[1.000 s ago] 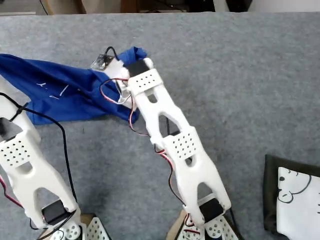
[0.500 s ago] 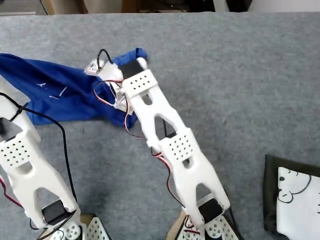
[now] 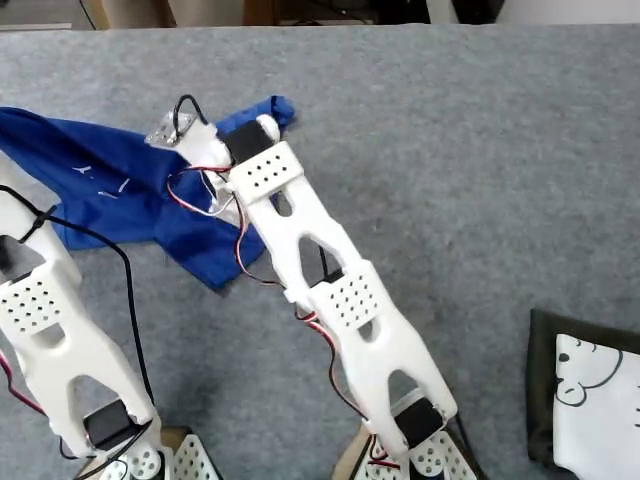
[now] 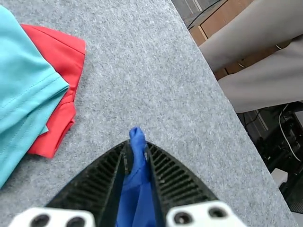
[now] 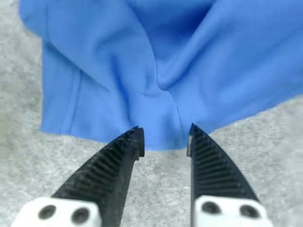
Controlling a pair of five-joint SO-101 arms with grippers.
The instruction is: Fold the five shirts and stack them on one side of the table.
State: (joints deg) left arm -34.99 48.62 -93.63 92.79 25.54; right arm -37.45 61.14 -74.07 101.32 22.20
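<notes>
Blue shirt (image 3: 130, 205) pinched at one end, loose at the other

Grey felt covers the table (image 3: 480, 150) from edge to edge. On its far left part the blue shirt lies rumpled and half spread, one narrow end reaching toward the table's middle and a loose corner pointing back toward the arm bases.

The right arm (image 3: 345, 300) stretches from its base at the near edge diagonally out over that shirt, with its wrist above the cloth. The left arm (image 3: 45, 320) stands along the left edge of the high view, a black cable looping beside it, its upper end by the shirt's left part.

A dark shirt (image 3: 590, 400) with a white printed panel lies flat at the near right corner, well apart from the blue one.

The left wrist view takes in a teal shirt (image 4: 19, 85) lying over a red shirt (image 4: 59, 52), both on the felt, the red one showing past the teal one's edge.

The left gripper (image 4: 137, 142) is clenched on a fold of the blue shirt: a small tuft of blue cloth sticks out past the tips of its two black ribbed jaws, which are pressed against it on both sides.

The right gripper (image 5: 163, 137) is released, its jaws spread apart just above the shirt's hem, with the cloth's edge and a strip of bare felt between them. It grips nothing.
</notes>
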